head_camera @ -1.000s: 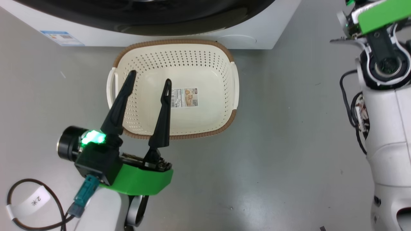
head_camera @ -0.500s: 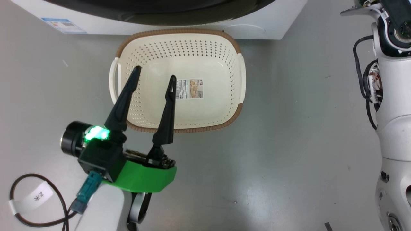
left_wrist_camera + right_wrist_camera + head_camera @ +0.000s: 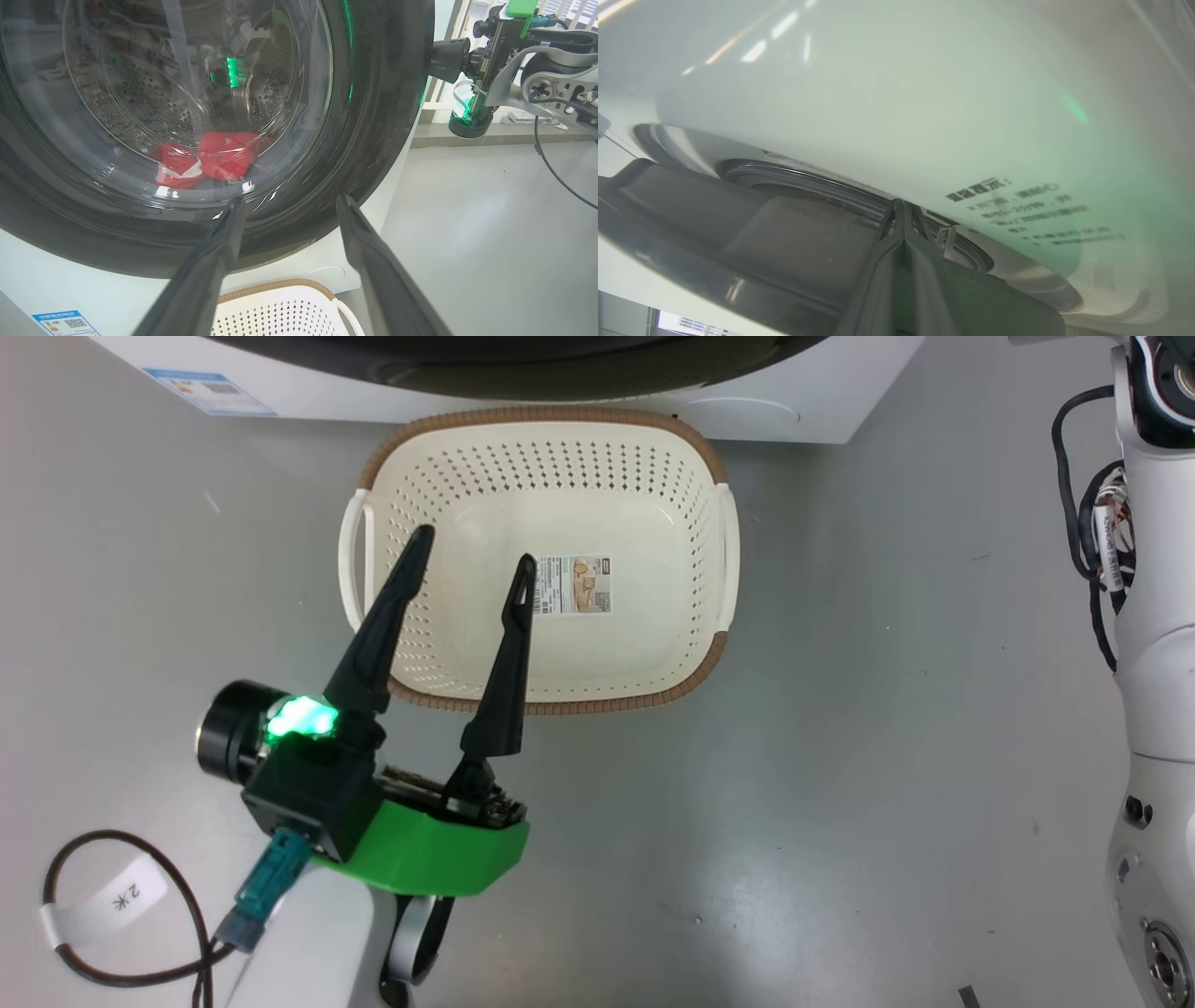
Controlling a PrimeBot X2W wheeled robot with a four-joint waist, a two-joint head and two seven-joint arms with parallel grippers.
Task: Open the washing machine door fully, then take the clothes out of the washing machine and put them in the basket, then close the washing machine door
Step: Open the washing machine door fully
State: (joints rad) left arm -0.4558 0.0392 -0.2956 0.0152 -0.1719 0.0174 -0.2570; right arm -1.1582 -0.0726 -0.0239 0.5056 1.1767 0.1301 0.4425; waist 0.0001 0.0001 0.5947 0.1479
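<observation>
The washing machine (image 3: 56, 284) has its door (image 3: 373, 116), black-rimmed with a glass window, nearly against its front. Red clothes (image 3: 224, 156) lie in the drum behind the glass. The cream basket (image 3: 551, 644) stands on the floor before the machine (image 3: 803, 420), with no clothes in it. My left gripper (image 3: 473, 551) hangs open above the basket's left half, holding nothing; in its wrist view the left gripper (image 3: 289, 201) points at the door's lower rim. My right gripper (image 3: 444, 51) is shut, tips at the door's right edge. In its own view the right gripper (image 3: 903, 205) pokes into the gap between door (image 3: 738, 224) and machine front (image 3: 878, 93).
Grey floor (image 3: 887, 756) spreads to the right of the basket. My right arm's white forearm (image 3: 1158, 663) with black cables runs along the head view's right edge. A blue label (image 3: 210, 392) marks the machine's lower left corner. A cable loop (image 3: 112, 905) lies by my left arm.
The head camera has shifted, so basket and machine sit further up and right in the picture. The right wrist has passed out over the top edge. The left gripper stays over the basket.
</observation>
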